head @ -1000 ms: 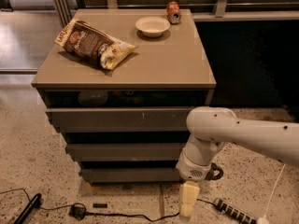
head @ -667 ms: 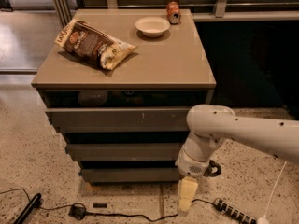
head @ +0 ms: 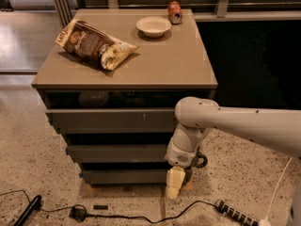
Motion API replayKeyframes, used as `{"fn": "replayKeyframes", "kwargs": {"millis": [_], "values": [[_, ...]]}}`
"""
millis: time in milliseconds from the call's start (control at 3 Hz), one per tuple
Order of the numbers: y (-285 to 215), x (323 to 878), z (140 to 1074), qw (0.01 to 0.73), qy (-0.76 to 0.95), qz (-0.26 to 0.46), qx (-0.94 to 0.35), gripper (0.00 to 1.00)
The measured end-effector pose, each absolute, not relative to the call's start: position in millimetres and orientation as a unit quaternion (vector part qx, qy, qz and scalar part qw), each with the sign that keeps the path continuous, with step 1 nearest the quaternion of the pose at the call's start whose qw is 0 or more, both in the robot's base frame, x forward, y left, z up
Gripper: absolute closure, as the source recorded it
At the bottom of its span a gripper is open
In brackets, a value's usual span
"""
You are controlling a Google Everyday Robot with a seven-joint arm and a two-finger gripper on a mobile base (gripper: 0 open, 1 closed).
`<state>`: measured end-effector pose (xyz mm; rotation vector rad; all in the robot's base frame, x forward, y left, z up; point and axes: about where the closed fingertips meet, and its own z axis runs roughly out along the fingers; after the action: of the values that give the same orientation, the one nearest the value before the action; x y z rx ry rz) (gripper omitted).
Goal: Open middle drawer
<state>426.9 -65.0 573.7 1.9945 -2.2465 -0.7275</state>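
The middle drawer (head: 117,152) is the second flat grey-brown front of the cabinet (head: 127,74). It sits below the taller front with a small pale centre mark (head: 143,118) and above the lowest front (head: 124,176). It looks pushed in, with a dark gap above it. My gripper (head: 174,182) points down at the right end of the lowest front, just below the middle drawer's right end. My white arm (head: 235,124) reaches in from the right and covers the right ends of the drawer fronts.
On the cabinet top lie a chip bag (head: 96,44), a white bowl (head: 153,26) and a can (head: 174,11). On the speckled floor lie a power strip (head: 235,213), a black cable with a plug (head: 77,213) and a white cable (head: 277,187). A dark wall stands at the right.
My gripper has moved left and a little up, closer to the cabinet's lower right front. The drawers and the things on top have not moved.
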Motion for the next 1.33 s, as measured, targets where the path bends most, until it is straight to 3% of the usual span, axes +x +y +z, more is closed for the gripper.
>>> {"fn": "replayKeyframes", "kwargs": {"millis": [1333], "values": [[-59.0, 418.0, 512.9, 0.063, -0.726, -0.269, 0.630, 0.00]]}}
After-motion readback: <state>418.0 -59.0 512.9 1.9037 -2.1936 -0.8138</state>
